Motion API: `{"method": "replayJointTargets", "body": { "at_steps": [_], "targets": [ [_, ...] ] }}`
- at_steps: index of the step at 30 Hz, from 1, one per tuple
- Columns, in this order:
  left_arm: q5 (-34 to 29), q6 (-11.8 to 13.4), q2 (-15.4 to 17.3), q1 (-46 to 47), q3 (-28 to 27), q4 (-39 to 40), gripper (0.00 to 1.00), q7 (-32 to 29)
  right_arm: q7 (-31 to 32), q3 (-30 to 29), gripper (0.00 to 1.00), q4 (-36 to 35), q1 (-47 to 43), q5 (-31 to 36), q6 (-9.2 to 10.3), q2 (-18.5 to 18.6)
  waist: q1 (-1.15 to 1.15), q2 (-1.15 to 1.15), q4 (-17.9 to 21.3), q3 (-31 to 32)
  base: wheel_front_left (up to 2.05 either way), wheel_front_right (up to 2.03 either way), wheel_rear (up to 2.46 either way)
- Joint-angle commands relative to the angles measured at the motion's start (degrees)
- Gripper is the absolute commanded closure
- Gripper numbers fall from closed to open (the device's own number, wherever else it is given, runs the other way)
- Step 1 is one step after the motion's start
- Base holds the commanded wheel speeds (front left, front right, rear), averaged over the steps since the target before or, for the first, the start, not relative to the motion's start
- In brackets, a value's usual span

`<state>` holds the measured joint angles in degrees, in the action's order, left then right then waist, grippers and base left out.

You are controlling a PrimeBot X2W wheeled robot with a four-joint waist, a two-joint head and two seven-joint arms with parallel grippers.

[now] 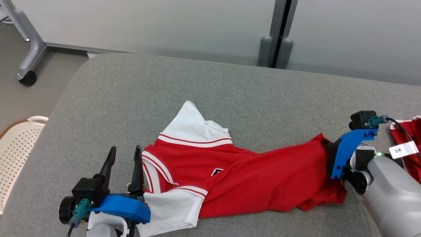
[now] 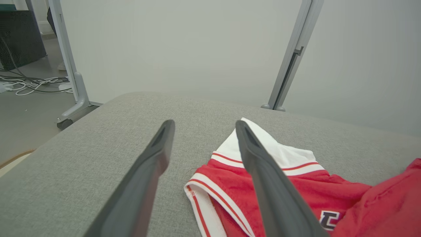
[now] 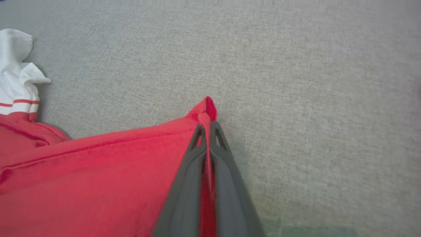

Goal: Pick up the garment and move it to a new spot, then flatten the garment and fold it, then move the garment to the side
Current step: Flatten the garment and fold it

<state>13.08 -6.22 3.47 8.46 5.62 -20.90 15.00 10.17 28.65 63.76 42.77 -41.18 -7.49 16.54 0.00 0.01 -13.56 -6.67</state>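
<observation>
While R gripper (image 3: 207,126) pinches the red-and-white jersey's (image 1: 263,177) hem, fingertips hidden in head view, L gripper (image 1: 125,148) hovers spread by the striped trim, w/ another red garment (image 1: 413,131) cut off at right edge.

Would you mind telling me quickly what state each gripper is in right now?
Left gripper: open, nothing between its fingers.
Right gripper: shut on a red edge of the garment.

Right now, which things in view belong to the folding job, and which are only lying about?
For the job:
- shirt
- right gripper, shut on a red corner of the shirt
- left gripper, open
- grey pad under the shirt

Lying about:
- white basket
- second red cloth
- wheeled stand
- floor cables
</observation>
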Motion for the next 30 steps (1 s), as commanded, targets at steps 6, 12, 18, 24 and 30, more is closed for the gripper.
{"method": "replayJointTargets", "body": {
  "at_steps": [6,12,18,24,30],
  "targets": [
    [-0.7,-0.44,-0.11,-0.11,-0.9,-0.62,0.0,0.25,-5.6,2.71,1.0,-4.15,-0.39,-1.64,-0.01,0.24,0.0,-0.01,1.72,1.88,0.0,0.0,0.0],
    [-1.02,-0.72,0.01,-1.49,-2.05,-0.84,0.0,0.25,-9.41,6.5,1.0,-13.13,-3.39,-5.15,-0.01,1.49,0.0,-0.01,4.04,3.83,0.0,0.0,0.0],
    [-1.35,-0.89,0.16,-2.6,-2.65,-0.75,0.0,0.25,-10.73,8.53,1.0,-21.0,-6.28,-8.92,-0.01,3.63,0.0,-0.01,6.34,4.79,0.0,0.0,0.0],
    [-1.59,-0.79,0.43,-3.26,-4.0,-0.12,0.0,0.24,-11.31,9.47,1.0,-31.57,-10.99,-13.47,-0.01,7.27,0.0,-0.01,8.87,5.12,0.0,0.0,0.0],
    [-1.52,-0.45,1.32,-3.7,-6.28,1.04,0.0,0.24,-9.4,9.14,1.0,-42.24,-17.52,-17.86,-0.01,11.53,0.0,-0.01,10.97,5.35,0.0,0.0,0.0]
  ]
}}
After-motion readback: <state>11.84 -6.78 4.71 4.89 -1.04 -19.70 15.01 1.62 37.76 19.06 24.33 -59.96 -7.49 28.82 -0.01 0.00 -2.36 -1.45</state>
